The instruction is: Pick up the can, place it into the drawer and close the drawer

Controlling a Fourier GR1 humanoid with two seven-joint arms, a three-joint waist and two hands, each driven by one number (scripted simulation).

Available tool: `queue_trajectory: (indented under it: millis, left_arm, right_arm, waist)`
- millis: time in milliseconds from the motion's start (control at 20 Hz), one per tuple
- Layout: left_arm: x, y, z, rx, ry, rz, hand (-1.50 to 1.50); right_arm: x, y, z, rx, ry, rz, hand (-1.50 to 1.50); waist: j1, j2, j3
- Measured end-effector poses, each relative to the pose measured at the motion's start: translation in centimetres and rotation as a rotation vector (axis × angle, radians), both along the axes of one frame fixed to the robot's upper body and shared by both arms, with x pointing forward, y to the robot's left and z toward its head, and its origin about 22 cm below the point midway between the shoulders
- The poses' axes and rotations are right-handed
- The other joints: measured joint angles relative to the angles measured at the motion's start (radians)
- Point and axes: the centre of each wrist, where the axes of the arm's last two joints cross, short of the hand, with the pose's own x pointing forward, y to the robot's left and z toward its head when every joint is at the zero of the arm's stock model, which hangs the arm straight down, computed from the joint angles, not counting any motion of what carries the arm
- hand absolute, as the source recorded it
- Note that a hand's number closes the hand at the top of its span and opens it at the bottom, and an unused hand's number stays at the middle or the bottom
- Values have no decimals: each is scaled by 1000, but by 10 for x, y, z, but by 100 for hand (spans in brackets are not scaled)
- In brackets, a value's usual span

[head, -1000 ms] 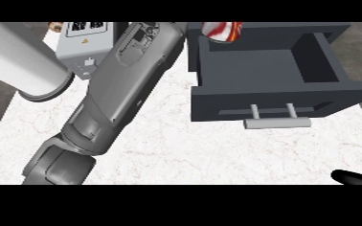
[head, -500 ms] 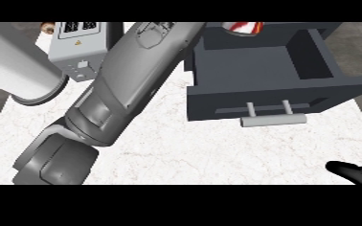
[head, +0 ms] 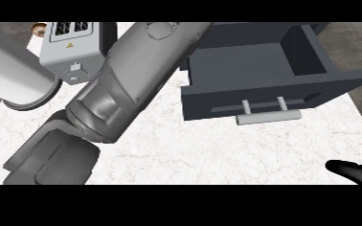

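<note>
The right hand (head: pixel 346 168) shows only as a black tip at the lower right edge (open or closed, I cannot tell), the left hand and the can are out of view past the top, so a blind release could miss the open drawer (head: pixel 263 92).

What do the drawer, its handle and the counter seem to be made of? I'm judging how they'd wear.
Drawer: dark grey, matte, evenly coloured walls, likely painted metal or plastic. Handle: pale grey bar on two posts with a soft sheen, probably brushed metal. Counter: white with faint grey veins, looks like marble or a similar stone.
</note>
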Motion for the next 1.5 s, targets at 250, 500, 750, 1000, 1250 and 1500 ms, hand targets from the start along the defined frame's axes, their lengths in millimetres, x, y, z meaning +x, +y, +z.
queue_trajectory:
  millis: [250, 500, 750, 1000, 1250, 1500]
  left_arm:
    - [3, 3, -11, 5, -16, 60, -150]
    - [4, 2, -9, -8, -32, 86, -150]
    - [4, 2, -7, -50, -16, 89, -150]
    - [3, 0, -3, -97, -15, 89, -150]
    - [3, 1, -2, -121, -24, 88, -150]
    - [4, 0, -2, -108, -44, 96, -150]
  right_arm:
    - [1, 3, 6, -11, -8, 9, -150]
    - [3, 4, 11, -101, -33, 16, -150]
    - [10, 11, 17, -240, -78, 28, -150]
    - [30, 20, 17, -409, -96, 25, -150]
    - [53, 32, 11, -579, -102, 9, -150]
    - [79, 50, -9, -721, -90, 1, -150]
  waist:
    - [-7, 3, 0]
    - [-10, 6, 0]
    - [-5, 9, 0]
    - [7, 13, 0]
    - [24, 12, -1]
    - [46, 7, -1]
